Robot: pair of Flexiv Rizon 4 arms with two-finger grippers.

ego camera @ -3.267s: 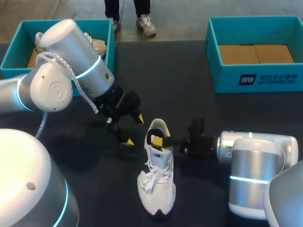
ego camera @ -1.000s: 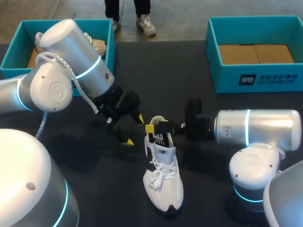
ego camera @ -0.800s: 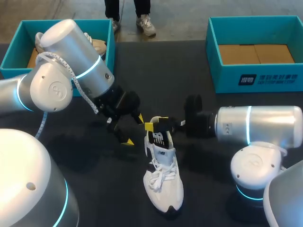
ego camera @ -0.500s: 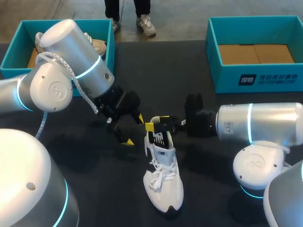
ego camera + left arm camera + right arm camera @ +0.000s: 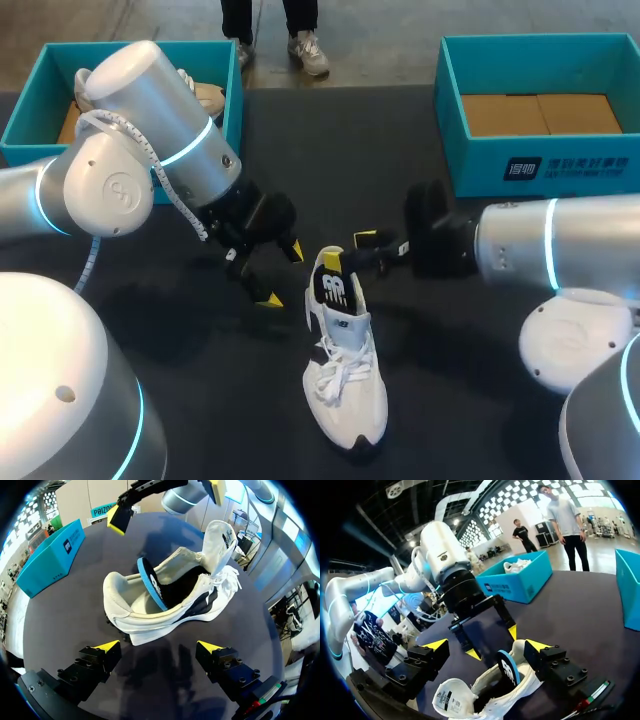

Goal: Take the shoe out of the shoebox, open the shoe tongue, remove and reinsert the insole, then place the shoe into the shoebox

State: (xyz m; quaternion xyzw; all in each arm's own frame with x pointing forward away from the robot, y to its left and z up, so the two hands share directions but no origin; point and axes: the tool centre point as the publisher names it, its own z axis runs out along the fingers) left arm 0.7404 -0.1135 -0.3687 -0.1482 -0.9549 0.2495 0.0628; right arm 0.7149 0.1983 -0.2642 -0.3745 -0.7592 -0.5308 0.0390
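The shoe [image 5: 340, 375] lay near-middle on the table, insole [image 5: 330, 290] poking half out at the heel. With nothing holding it, it could've flopped back in crooked. Left gripper [image 5: 282, 274] hung open just left. Right gripper [image 5: 350, 250], also open, had backed off rightward from the insole.

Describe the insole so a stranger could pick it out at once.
In the middle of the dark table lies a white shoe. Sticking up out of its opening is the insole: a thin black sheet with a blue edge, unlike the white tongue beside it.
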